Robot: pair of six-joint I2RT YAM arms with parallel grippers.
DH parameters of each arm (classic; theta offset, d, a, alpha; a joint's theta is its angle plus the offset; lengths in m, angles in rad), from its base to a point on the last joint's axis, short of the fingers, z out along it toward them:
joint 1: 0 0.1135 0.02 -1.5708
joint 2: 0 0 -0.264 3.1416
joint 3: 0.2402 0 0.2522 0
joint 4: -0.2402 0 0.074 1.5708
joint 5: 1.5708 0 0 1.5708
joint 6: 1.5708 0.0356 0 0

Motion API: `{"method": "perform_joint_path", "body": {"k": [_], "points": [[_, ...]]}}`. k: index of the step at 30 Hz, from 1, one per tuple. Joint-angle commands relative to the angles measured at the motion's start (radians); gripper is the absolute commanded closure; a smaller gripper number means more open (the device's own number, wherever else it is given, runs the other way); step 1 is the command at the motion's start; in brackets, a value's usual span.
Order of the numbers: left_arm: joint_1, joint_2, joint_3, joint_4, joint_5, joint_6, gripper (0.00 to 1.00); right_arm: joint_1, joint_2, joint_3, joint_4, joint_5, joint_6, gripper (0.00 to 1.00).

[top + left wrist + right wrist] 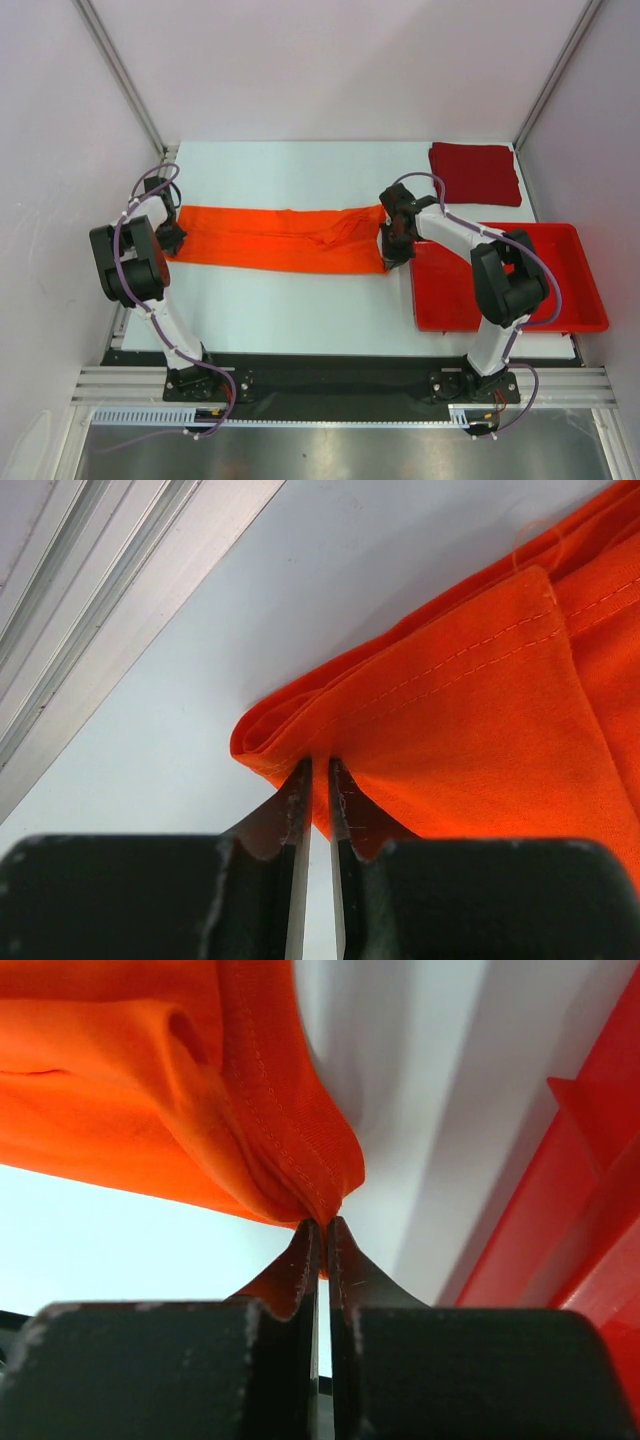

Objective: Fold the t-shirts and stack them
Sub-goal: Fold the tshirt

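Observation:
The orange t-shirt [280,238] lies stretched in a long folded band across the middle of the table. My left gripper [172,238] is shut on its left end; the left wrist view shows the folded hem [480,710] pinched between my fingertips [320,770]. My right gripper [392,240] is shut on its right end; the right wrist view shows the stitched edge [290,1130] clamped at my fingertips [323,1228]. The dark red t-shirt [475,173] lies as a folded square at the back right corner.
A bright red plastic tray [540,305] stands at the right, just beside my right gripper; its wall shows in the right wrist view [580,1200]. A metal frame rail [110,600] runs along the table's left edge, close to my left gripper.

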Motion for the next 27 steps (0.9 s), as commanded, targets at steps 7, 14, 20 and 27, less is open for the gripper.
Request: {"method": "perform_joint_path", "body": {"k": [7, 14, 20, 27], "points": [[0.028, -0.059, -0.104, 0.007, -0.050, -0.013, 0.84, 0.001, 0.034, -0.006, -0.074, 0.018, -0.019, 0.94], [0.028, -0.157, -0.164, -0.020, -0.027, -0.074, 0.70, 0.005, -0.016, 0.130, -0.165, 0.152, -0.045, 0.61], [0.050, -0.237, -0.137, -0.054, -0.067, -0.086, 0.44, 0.033, -0.044, 0.264, -0.190, 0.143, -0.036, 0.41], [0.060, -0.234, -0.017, -0.076, -0.064, -0.060, 0.39, 0.048, 0.069, 0.385, -0.149, -0.051, -0.056, 0.44]]}}
